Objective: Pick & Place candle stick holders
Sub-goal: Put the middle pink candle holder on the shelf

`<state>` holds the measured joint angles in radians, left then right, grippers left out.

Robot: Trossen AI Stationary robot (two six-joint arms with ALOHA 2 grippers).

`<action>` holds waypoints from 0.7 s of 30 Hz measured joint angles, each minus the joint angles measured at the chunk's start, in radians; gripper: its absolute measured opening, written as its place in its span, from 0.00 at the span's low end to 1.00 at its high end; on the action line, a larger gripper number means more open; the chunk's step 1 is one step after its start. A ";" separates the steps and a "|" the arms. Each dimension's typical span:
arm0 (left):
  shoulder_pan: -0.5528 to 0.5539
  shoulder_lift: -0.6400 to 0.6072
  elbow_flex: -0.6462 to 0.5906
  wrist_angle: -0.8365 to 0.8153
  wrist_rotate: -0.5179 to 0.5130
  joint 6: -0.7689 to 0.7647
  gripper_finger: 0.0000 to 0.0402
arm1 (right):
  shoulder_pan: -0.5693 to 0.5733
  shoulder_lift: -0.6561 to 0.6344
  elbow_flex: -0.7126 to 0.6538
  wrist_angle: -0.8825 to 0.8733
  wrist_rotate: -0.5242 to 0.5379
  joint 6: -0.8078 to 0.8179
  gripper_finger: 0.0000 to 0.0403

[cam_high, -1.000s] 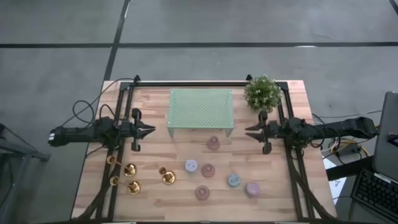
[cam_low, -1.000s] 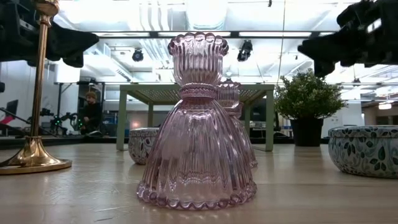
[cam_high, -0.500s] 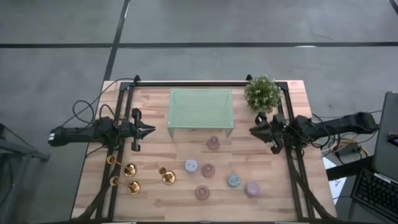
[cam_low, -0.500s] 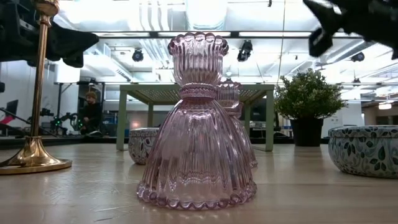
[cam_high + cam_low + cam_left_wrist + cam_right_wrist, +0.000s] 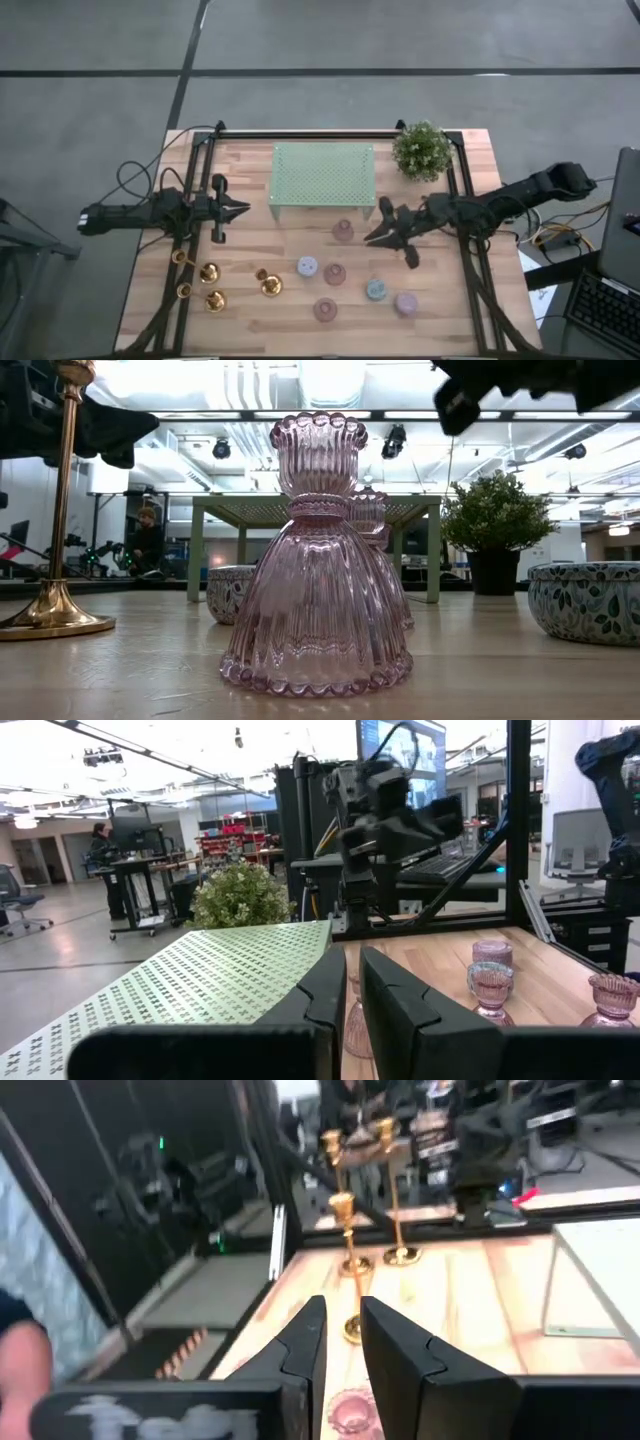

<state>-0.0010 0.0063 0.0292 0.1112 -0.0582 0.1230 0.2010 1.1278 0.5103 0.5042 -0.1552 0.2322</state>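
High view: my right claw [image 5: 385, 228] hangs over mid-bench, its fingers nearly together and gripping nothing. A pink glass holder [image 5: 343, 231] sits just beside it, toward the green perforated shelf [image 5: 323, 176]. My left claw [image 5: 238, 210] waits at its own side, closed and empty, with the brass candle stick holders [image 5: 212, 297] clustered on the bench [image 5: 250, 320] below and beside it.

Low view: a ribbed pink glass holder [image 5: 318, 560] fills the middle, and one tall brass candle stick holder [image 5: 55, 510] stands upright at the bench edge. The right arm shows only as a dark shape overhead.

Left wrist view: closed fingers [image 5: 325, 995] point along the shelf toward more pink glass holders [image 5: 490, 982].

Right wrist view: narrowly parted fingers [image 5: 305, 1342] aim at three slim brass sticks [image 5: 345, 1230] well ahead, with a pink glass cup [image 5: 352, 1415] directly beneath.

I judge the brass ones stiff, slick and top-heavy; I would pinch the stem low, near the base. The glass looks fragile, best taken at its narrow neck.
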 joint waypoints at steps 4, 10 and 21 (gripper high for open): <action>0.000 0.000 0.000 0.000 0.000 0.000 0.09 | 0.037 0.087 0.103 -0.176 -0.004 -0.032 0.10; 0.000 0.001 0.000 0.000 0.000 0.000 0.09 | 0.104 0.200 0.251 -0.399 -0.003 -0.100 0.11; 0.000 0.016 0.000 -0.007 -0.002 0.000 0.09 | 0.196 0.439 0.522 -0.709 0.245 -0.239 0.30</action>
<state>-0.0010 0.0226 0.0292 0.1042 -0.0600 0.1229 0.3965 1.5671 1.0322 -0.2052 0.0897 -0.0064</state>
